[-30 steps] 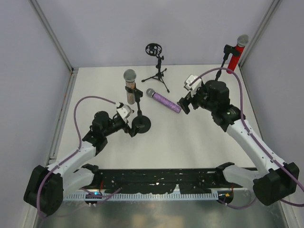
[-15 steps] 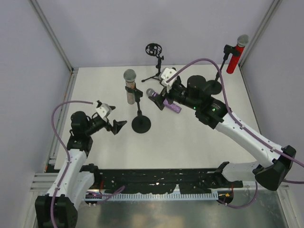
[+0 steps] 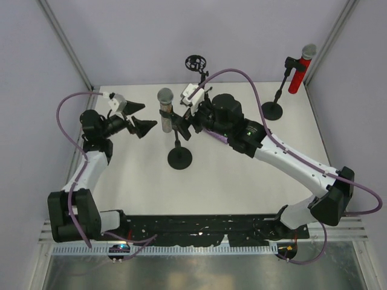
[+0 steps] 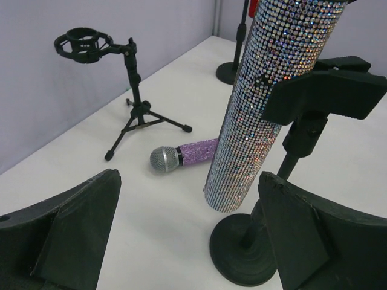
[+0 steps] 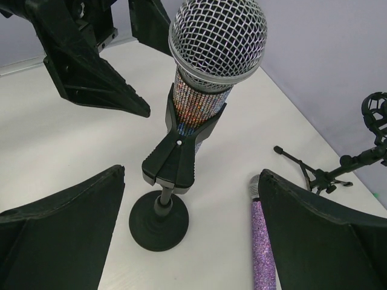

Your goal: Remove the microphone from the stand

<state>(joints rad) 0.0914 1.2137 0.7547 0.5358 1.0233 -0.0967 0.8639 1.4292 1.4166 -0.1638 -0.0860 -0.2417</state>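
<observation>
Left of the table's [image 3: 242,181] middle, the glittered microphone [image 3: 165,115] stands upright in the clip of its round-based stand [image 3: 179,158]. The left gripper [image 3: 148,116] hangs just left of it, jaws wide apart and holding nothing. The right gripper [image 5: 192,174] faces it from the right, also spread wide and not touching. Bare tabletop lies on the near side of the base. Behind, a purple microphone [image 4: 187,154] lies flat beside a tripod stand [image 4: 136,109]. A red microphone [image 3: 297,75] stands at the far right corner, well apart.
</observation>
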